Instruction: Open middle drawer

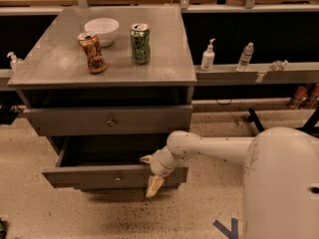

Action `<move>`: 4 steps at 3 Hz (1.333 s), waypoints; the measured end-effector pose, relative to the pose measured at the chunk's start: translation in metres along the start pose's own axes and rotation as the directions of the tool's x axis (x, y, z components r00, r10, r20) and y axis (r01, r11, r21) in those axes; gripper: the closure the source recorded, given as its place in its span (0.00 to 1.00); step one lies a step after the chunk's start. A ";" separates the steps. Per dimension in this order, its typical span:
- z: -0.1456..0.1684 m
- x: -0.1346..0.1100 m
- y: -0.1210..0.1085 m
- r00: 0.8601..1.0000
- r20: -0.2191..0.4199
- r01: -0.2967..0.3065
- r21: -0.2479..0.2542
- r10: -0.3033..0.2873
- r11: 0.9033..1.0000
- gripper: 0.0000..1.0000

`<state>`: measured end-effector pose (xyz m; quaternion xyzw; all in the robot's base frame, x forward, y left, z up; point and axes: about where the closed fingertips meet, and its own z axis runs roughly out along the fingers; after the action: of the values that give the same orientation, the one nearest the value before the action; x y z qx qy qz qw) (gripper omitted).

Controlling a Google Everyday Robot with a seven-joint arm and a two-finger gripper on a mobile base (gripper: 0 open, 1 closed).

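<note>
The middle drawer (89, 177) is a grey front with a small round knob (118, 178). It stands pulled out from the grey cabinet (60, 66), with its dark inside showing above the front. My gripper (149, 172) is at the right part of this drawer front. One cream finger (146, 159) is at the front's top edge and the other (154, 185) hangs below its bottom edge. The fingers are spread apart and hold nothing.
The top drawer (75, 122) above is shut. On the cabinet top stand a white bowl (101, 30), a brown can (92, 53) and a green can (140, 44). Bottles (208, 56) stand on a ledge to the right. My arm (279, 183) fills the lower right.
</note>
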<state>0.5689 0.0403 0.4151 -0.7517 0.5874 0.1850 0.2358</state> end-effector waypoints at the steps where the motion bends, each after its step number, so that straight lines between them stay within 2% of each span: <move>1: 0.009 -0.002 0.005 1.000 -0.023 0.004 -0.097 -0.006 0.995 0.17; 2: 0.003 -0.016 0.025 0.999 -0.028 -0.033 -0.155 0.029 0.987 0.33; 3: -0.016 -0.036 0.061 0.997 -0.019 -0.074 -0.204 0.072 0.976 0.35; 4: -0.016 -0.036 0.061 0.997 -0.019 -0.074 -0.204 0.072 0.976 0.34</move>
<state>0.5015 0.0475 0.4399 -0.7511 0.5938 0.2486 0.1467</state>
